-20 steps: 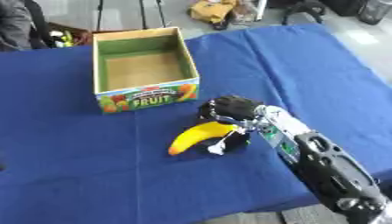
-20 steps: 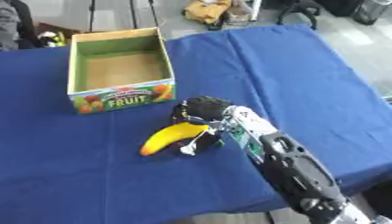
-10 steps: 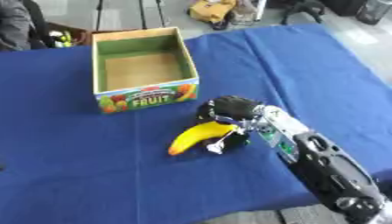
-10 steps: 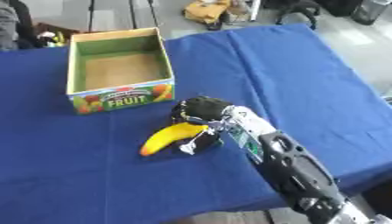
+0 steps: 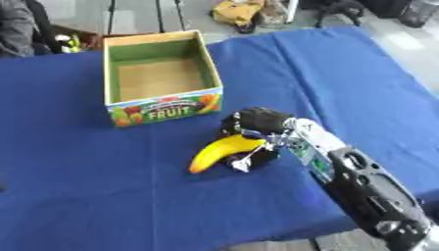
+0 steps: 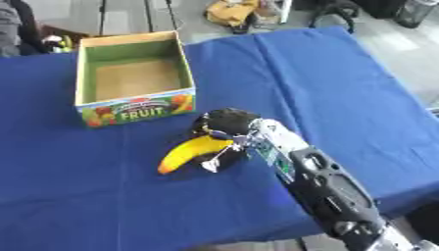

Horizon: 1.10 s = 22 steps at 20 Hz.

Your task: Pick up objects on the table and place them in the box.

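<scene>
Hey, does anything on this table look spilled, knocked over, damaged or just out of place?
Nothing stands out. The fruit box stands upright and open on the blue cloth, and the right hand is curled over the banana beside it.

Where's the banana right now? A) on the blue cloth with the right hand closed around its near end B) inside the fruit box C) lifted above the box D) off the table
A: the banana lies on the blue tablecloth, the right hand curled around its end, and the fruit box holds nothing.
</scene>
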Each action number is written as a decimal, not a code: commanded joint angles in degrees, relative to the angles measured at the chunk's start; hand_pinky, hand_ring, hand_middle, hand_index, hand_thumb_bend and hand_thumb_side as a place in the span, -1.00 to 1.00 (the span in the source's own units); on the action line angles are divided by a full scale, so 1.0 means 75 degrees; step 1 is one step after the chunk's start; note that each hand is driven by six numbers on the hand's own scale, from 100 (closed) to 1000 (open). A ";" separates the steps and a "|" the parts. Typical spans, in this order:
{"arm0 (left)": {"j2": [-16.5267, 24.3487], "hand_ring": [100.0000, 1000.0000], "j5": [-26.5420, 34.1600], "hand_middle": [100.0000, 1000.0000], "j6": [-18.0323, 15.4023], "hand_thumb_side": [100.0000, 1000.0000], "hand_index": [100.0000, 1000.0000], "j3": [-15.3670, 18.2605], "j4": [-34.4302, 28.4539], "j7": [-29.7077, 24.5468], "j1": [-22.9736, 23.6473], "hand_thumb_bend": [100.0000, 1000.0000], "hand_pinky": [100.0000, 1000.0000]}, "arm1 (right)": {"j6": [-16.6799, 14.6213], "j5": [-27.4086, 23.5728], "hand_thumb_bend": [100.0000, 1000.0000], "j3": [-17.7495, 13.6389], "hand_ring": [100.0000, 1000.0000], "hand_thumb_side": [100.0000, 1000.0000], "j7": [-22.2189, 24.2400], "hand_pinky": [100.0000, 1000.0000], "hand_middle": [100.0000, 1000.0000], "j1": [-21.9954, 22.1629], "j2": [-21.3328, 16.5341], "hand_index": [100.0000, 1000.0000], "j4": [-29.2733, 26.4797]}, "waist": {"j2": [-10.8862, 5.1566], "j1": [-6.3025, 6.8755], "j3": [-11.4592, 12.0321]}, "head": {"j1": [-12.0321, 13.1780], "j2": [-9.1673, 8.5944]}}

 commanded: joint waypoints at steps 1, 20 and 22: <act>0.0085 0.25 -0.0004 0.12 -0.0011 1.00 0.22 -0.0010 -0.0103 -0.0035 -0.0075 -0.62 0.20 | 0.0025 -0.0060 -0.99 -0.0012 0.20 -0.32 -0.0002 0.18 0.11 -0.0124 -0.0160 0.38 -0.0189 | -0.0112 0.0005 0.0007 | -0.0009 0.0000; 0.0102 0.25 -0.0024 0.12 0.0007 1.00 0.22 0.0013 -0.0098 -0.0026 -0.0062 -0.62 0.20 | 0.0074 -0.0290 -0.90 -0.0008 0.21 -0.36 0.0027 0.19 0.12 -0.0472 -0.0911 0.37 -0.1144 | -0.0131 -0.0088 0.0016 | 0.0068 -0.0009; 0.0104 0.25 -0.0025 0.12 0.0009 1.00 0.22 0.0015 -0.0099 -0.0023 -0.0063 -0.62 0.20 | 0.0079 -0.0304 -0.89 -0.0008 0.22 -0.36 0.0036 0.20 0.12 -0.0525 -0.1000 0.37 -0.1227 | -0.0129 -0.0097 0.0022 | 0.0077 -0.0011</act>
